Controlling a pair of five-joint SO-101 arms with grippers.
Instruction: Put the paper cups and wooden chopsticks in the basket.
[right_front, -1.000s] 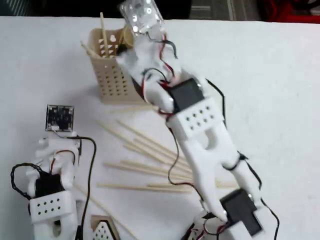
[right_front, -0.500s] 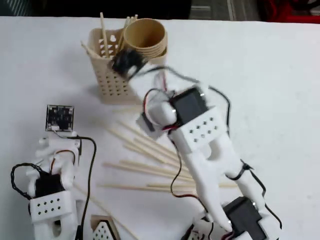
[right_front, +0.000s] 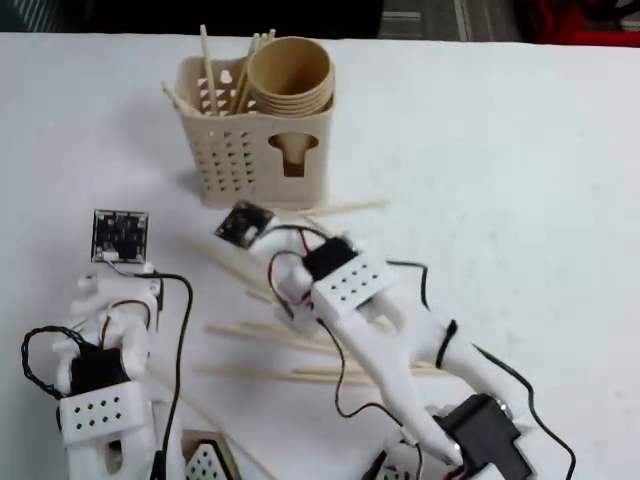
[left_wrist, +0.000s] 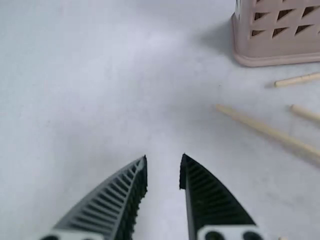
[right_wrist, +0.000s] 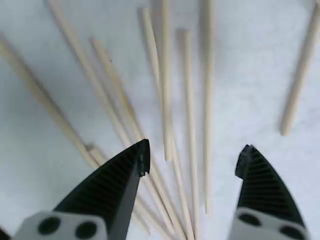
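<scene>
High view: paper cups stacked in the basket on the far side, left of middle, with some sticks beside them. Loose wooden chopsticks on the table nearer, partly hidden under an arm. Cups seemingly done; picking of chopsticks in hand.

Left wrist view: left tool only slightly parted, empty, low over the table.

Right wrist view: right tool wide open, empty, above the chopsticks. Next, probably: lower and close on one stick only. Several stick ends cut off.
</scene>
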